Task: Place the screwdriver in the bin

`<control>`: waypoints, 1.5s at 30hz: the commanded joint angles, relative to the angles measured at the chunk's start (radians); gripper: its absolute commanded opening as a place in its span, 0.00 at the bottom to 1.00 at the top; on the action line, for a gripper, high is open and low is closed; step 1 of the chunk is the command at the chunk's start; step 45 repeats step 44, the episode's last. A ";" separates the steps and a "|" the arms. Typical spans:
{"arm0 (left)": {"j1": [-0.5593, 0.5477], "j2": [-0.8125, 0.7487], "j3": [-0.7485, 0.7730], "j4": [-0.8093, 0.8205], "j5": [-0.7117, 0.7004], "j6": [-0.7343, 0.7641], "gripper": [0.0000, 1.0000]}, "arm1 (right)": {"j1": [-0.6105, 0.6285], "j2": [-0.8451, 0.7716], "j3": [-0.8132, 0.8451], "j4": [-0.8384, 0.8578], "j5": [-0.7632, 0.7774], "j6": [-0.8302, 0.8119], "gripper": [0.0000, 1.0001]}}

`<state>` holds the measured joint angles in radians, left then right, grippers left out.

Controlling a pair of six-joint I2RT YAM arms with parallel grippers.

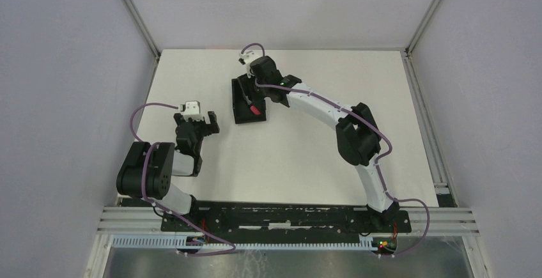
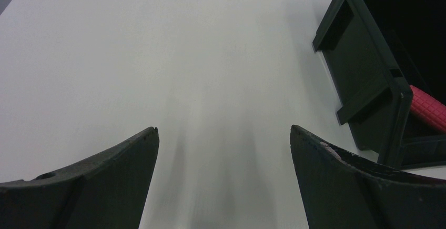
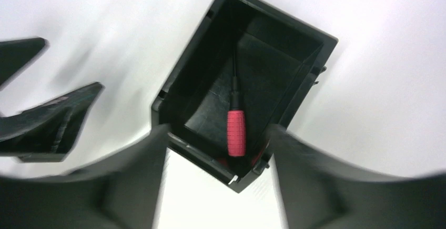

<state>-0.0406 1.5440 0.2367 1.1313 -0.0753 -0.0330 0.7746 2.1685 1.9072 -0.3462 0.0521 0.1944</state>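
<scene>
The screwdriver [image 3: 236, 133] lies on the floor of the black bin [image 3: 279, 21], its red handle toward the low front lip and its thin shaft pointing at the far wall. My right gripper [image 3: 218, 131] hovers over the bin's near end, open, with neither finger touching the handle. From above, the bin [image 1: 238, 99] sits left of table centre with the red handle [image 1: 254, 108] showing inside and the right gripper [image 1: 255, 87] over it. My left gripper [image 2: 223, 131] stands open and holds nothing, on bare table left of the bin [image 2: 363, 76]. The handle [image 2: 427, 108] shows past the bin's wall.
The white table [image 1: 319, 137] is walled by grey panels on three sides. The left gripper [image 1: 197, 121] sits a short way left of the bin, and it also shows blurred at the left edge of the right wrist view as dark left gripper fingers [image 3: 47, 118].
</scene>
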 commanded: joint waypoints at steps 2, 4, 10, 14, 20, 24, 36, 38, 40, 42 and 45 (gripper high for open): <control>0.004 -0.007 0.016 0.031 0.006 0.018 1.00 | 0.000 -0.194 -0.044 0.095 -0.014 -0.024 0.98; 0.005 -0.007 0.016 0.030 0.004 0.018 1.00 | -0.009 -0.250 -0.084 0.108 -0.015 -0.042 0.98; 0.004 -0.007 0.016 0.031 0.005 0.017 1.00 | -0.091 -0.458 -0.315 0.149 0.059 -0.122 0.98; 0.004 -0.006 0.016 0.031 0.005 0.017 1.00 | -0.188 -0.634 -0.579 0.232 0.105 -0.142 0.98; 0.005 -0.007 0.016 0.031 0.004 0.016 1.00 | -0.381 -0.939 -1.082 0.494 0.164 -0.147 0.98; 0.004 -0.007 0.016 0.031 0.005 0.018 1.00 | -0.456 -1.083 -1.357 0.635 0.246 -0.150 0.98; 0.005 -0.007 0.016 0.030 0.005 0.018 1.00 | -0.498 -1.221 -1.595 0.719 0.307 -0.155 0.98; 0.005 -0.007 0.016 0.030 0.005 0.018 1.00 | -0.499 -1.225 -1.600 0.727 0.305 -0.155 0.98; 0.005 -0.006 0.018 0.029 0.005 0.018 1.00 | -0.499 -1.229 -1.606 0.734 0.307 -0.152 0.98; 0.005 -0.004 0.021 0.028 0.002 0.018 1.00 | -0.501 -1.233 -1.613 0.747 0.310 -0.154 0.98; 0.004 -0.005 0.019 0.027 0.004 0.018 1.00 | -0.501 -1.234 -1.616 0.754 0.313 -0.156 0.98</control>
